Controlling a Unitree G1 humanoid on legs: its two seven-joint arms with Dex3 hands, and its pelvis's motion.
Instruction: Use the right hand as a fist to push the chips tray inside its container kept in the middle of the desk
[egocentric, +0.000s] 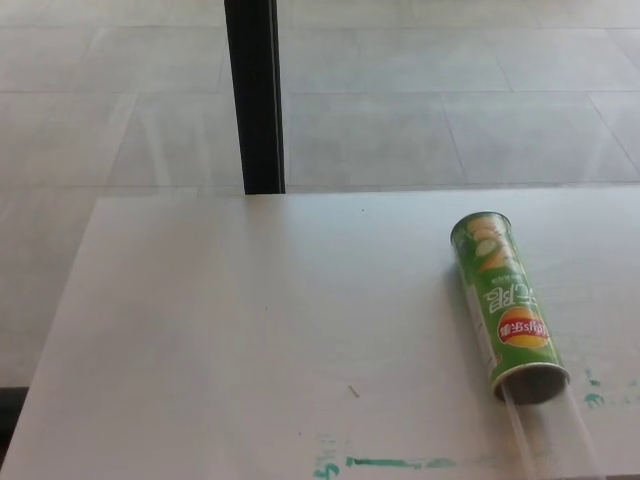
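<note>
We see neither hand in the head view, so we cannot tell whether the right hand is yet closed into a fist or holds anything; the green chips container (508, 308) lies on its side toward the right of the desk (240, 330), open mouth nearest us, with the clear chips tray (552, 432) protruding from it to the frame's lower edge. We judge the risks as follows: an off-axis push may roll or skid the unbraced container rather than seat the tray; the thin tray may buckle or jam at the rim
</note>
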